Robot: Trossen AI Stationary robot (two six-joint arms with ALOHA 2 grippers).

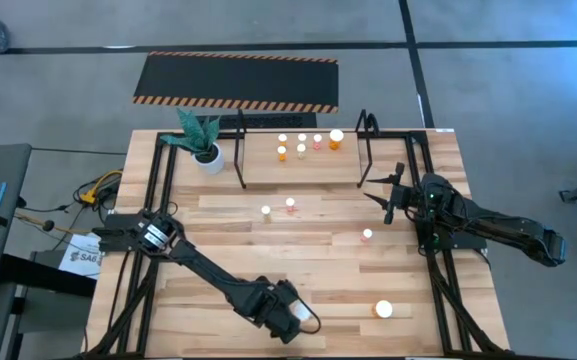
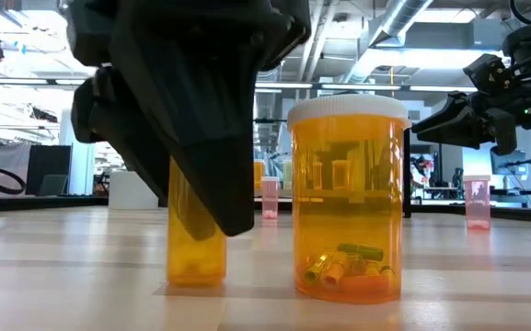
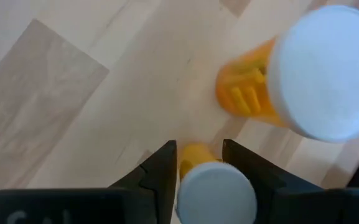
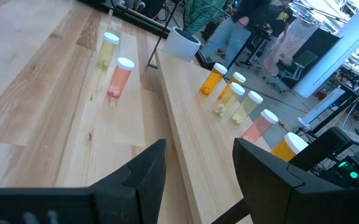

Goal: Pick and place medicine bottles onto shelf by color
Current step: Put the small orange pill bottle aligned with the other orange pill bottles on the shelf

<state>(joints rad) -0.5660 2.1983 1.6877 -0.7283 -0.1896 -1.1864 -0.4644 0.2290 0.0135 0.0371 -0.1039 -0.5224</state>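
A small orange medicine bottle [image 3: 215,190] with a white cap stands near the table's front edge, and my left gripper [image 1: 293,318] is shut on it. Right beside it stands a larger orange bottle [image 2: 348,202] with pills inside and a white cap [image 1: 383,310]. Three small bottles [image 1: 291,206] stand on the table's middle. Several more bottles [image 1: 302,140] stand on the shelf [image 1: 268,170] at the back. My right gripper [image 4: 195,168] hovers open at the table's right, near the shelf's right end, with nothing between its fingers. My left gripper pinches the small orange bottle's body just below the cap [image 3: 195,152] between its two fingers. The fingers [image 2: 214,184] slant down from above and cover the bottle's upper half. The bottle stands upright with its base [image 2: 196,274] on the table.
A white plant pot [image 1: 209,157] stands at the shelf's left end. A black hazard-striped mat [image 1: 236,82] lies on the floor beyond the table. Black frame rails [image 1: 438,280] run along both table sides. People move in the room behind.
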